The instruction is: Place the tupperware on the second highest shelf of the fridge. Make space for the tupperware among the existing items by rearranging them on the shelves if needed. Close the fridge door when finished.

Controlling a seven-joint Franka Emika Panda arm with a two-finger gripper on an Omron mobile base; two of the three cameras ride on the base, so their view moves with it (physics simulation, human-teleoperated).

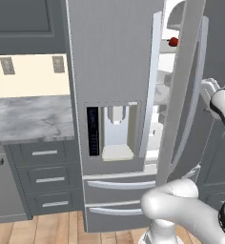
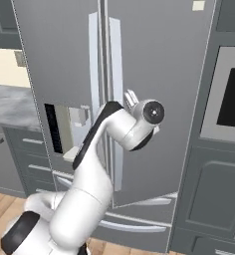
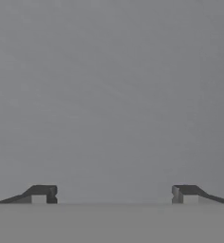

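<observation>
The fridge [image 1: 114, 57] stands with its left door shut and its right door [image 1: 181, 95] ajar. Through the gap I see white lining, pale shelves [image 1: 166, 62] and a red apple-like fruit [image 1: 173, 42] high up. Which slab is the second highest shelf cannot be told through this narrow gap. The tupperware is hidden. My gripper [image 2: 131, 98] is up against the outer grey face of the right door [image 2: 159, 99], just right of its long pale handle [image 2: 117, 74]. Seen from the hand, the gripper [image 3: 114, 194] is open, fingertips wide apart, with flat grey door skin ahead and nothing between them.
A marble counter [image 1: 28, 116] with grey drawers [image 1: 45, 176] below sits left of the fridge. A wall oven [image 2: 234, 94] in dark cabinets stands to the right. The water dispenser [image 1: 117, 128] is on the left door, and two freezer drawers [image 1: 119, 185] lie beneath.
</observation>
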